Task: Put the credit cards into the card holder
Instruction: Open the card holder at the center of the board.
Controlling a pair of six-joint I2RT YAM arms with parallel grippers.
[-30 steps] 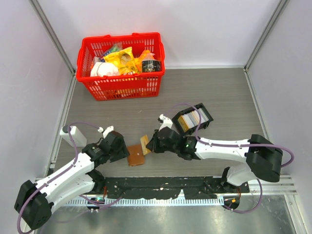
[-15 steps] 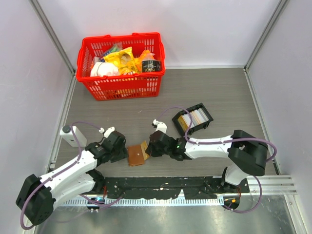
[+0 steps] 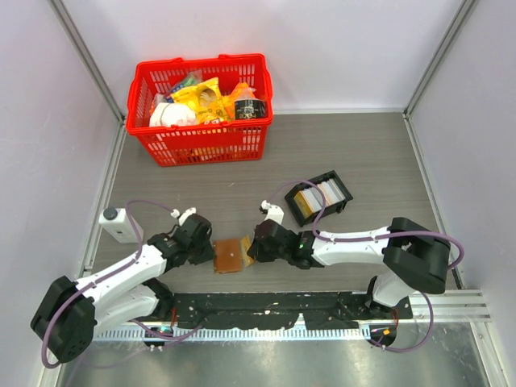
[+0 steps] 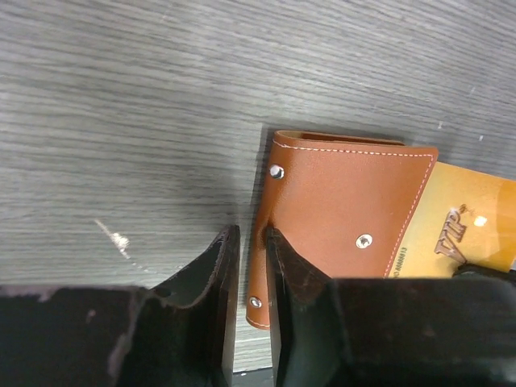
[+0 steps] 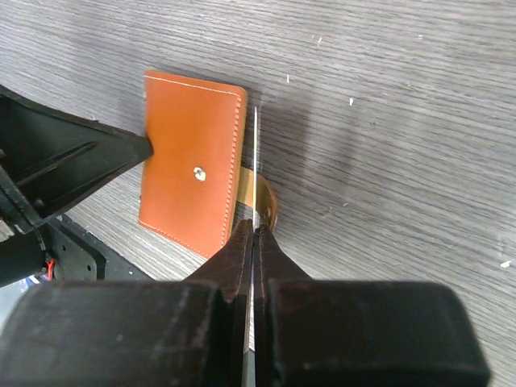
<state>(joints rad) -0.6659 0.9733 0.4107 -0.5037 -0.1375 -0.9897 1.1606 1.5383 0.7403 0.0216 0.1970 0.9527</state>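
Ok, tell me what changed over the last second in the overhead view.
The right gripper shifted only slightly beside the wallet, holding a yellow card on edge at its right side. The left gripper closed in on the wallet's left edge, and the wallet shifted a little to the right. The red basket and the black tray stayed put.

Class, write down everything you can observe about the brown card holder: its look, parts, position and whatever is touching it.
The card holder is a small, flat tan-brown wallet of what looks like leather, with pale stitching along its edges and metal snap studs. It lies on the grey wood-grain table between the two arms. The left claw is nearly shut on its edge. A yellow card printed "VIP" sticks out from its far side, where the right claw pinches a card edge-on.
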